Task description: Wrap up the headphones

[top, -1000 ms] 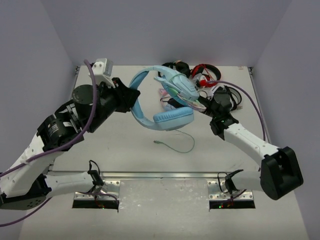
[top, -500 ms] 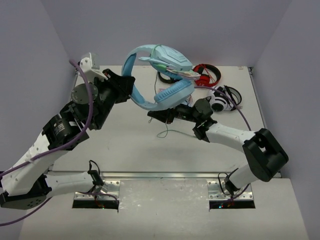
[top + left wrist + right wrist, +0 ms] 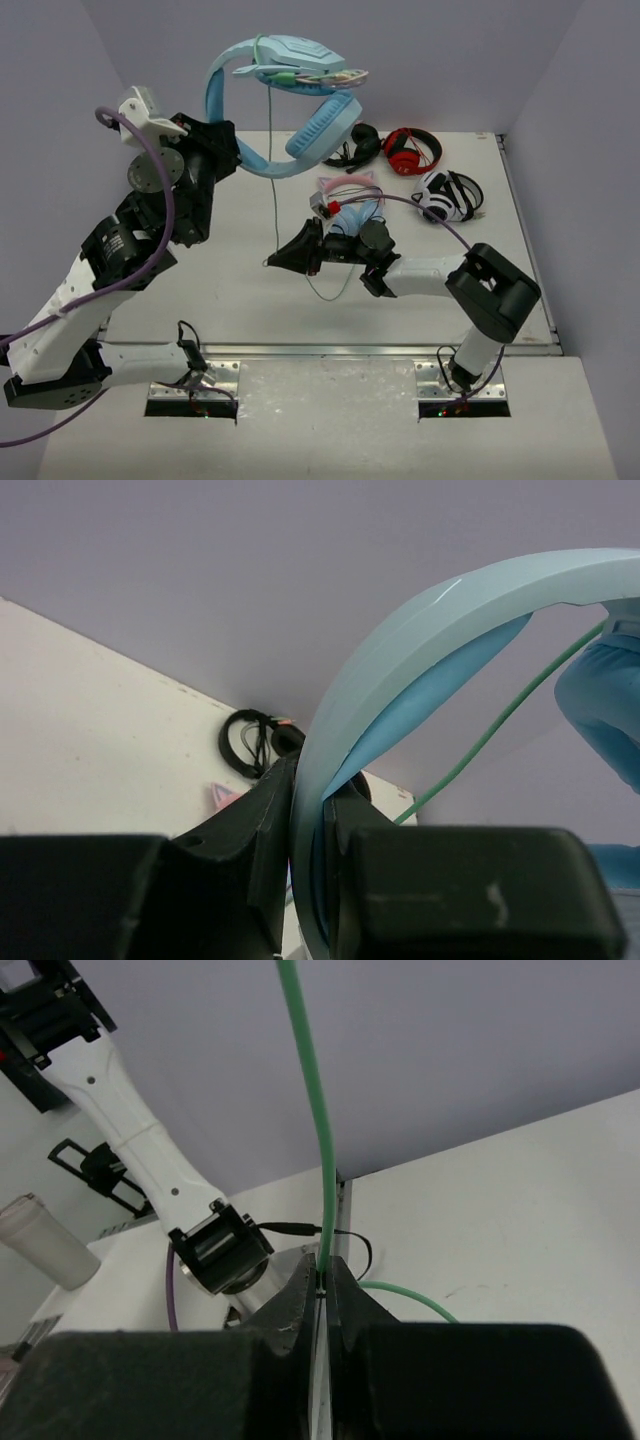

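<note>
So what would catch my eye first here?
The blue headphones, held high over the table's far left by the left gripper, shut on the headband. Their green cable runs down to the right gripper, pinched shut on it near the table's middle.

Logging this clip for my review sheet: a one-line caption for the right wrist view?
Right claw shut on the thin green cable, which rises straight from its grip above the white table.

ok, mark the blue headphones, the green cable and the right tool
blue headphones (image 3: 322, 128), top view, lower padded ear cup
green cable (image 3: 322, 1180), right wrist view, taut run above the tool
right tool (image 3: 322, 1272), right wrist view, midway between its fingertips, pinching the cable
</note>
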Tool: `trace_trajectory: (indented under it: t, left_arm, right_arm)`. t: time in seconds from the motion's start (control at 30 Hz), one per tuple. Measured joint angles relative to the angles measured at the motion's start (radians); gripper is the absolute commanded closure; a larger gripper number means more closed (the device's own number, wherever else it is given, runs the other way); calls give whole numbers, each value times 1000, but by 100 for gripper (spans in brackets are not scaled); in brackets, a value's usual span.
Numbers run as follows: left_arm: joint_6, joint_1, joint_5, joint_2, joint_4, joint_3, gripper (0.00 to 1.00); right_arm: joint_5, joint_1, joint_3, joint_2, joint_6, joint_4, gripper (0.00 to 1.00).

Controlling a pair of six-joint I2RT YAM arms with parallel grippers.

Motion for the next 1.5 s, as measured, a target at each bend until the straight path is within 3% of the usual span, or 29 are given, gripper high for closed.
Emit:
trace_trajectory:
  t: [0.2, 0.33, 0.53, 0.73, 0.9, 1.1, 1.27, 1.5]
  left_arm:
    - [122, 0, -147, 19, 8, 12, 100]
    - [263, 23, -209, 62, 43, 11, 100]
    - [302, 246, -100, 216, -65, 102, 99]
    - [302, 280, -105, 243, -52, -43, 100]
    - [255, 280, -96, 177, -20, -279, 100]
    - [243, 278, -95, 106, -5, -453, 100]
    - [264, 224, -82, 67, 41, -513, 100]
    - [294, 77, -33, 17, 101, -603, 100]
  right_arm:
    - [16, 65, -40, -3, 13, 52, 99]
    - [72, 116, -133, -102, -55, -5, 99]
    - [232, 243, -164, -363, -266, -285, 99]
    - [328, 278, 32, -423, -427, -691, 99]
    - [385, 282, 248, -423, -561, -1036, 99]
    - [496, 267, 503, -428, -750, -1353, 99]
    - [649, 226, 592, -443, -857, -1463, 99]
    - [900, 216, 595, -449, -955, -1465, 99]
